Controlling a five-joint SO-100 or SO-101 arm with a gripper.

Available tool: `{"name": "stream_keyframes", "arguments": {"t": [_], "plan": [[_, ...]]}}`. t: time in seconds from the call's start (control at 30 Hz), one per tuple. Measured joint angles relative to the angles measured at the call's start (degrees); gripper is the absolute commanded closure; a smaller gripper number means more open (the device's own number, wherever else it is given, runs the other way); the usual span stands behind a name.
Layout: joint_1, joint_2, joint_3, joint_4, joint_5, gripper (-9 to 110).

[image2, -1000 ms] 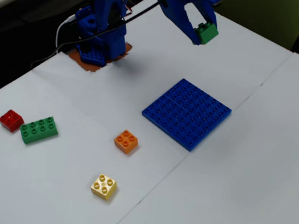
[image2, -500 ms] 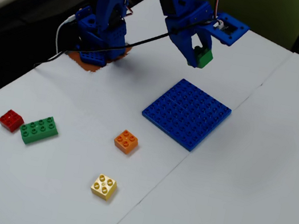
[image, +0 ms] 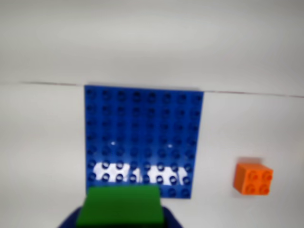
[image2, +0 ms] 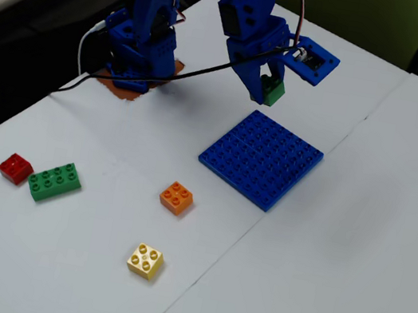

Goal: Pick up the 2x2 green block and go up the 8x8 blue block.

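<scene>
1. Fixed view shows the white counter [image2: 353,255] carrying everything; one blue arm [image2: 177,13] stands at its far edge and reaches over toward the middle.
2. One 8x8 blue block [image2: 262,158] lies flat on the counter, studs up and nothing on it, probably laid there as the landing place.
3. One longer green brick [image2: 55,181] with eight studs lies near the left edge, touching or just beside one small red brick [image2: 15,168]; both sit well apart from the baseplate, seemingly as spares.
4. One 2x2 green block [image2: 272,91] hangs in the air above the far corner of the baseplate, clear of its studs. The jaws are closed on it, gripping its sides; the wrist view shows it [image: 119,205] at the bottom edge, hiding part of the plate's near row [image: 142,137].
5. One orange brick [image2: 176,198] and one yellow brick [image2: 145,261], each four-studded, rest loose on the counter; the orange one lies nearer the plate.
</scene>
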Motion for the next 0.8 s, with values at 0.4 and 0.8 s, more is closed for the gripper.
{"name": "stream_keyframes", "arguments": {"t": [0.4,0.8], "plan": [[4.7,-0.3,0.0,0.0,-2.6,101],[5.6,-1.4,0.0,-3.8,-2.5,101]]}}
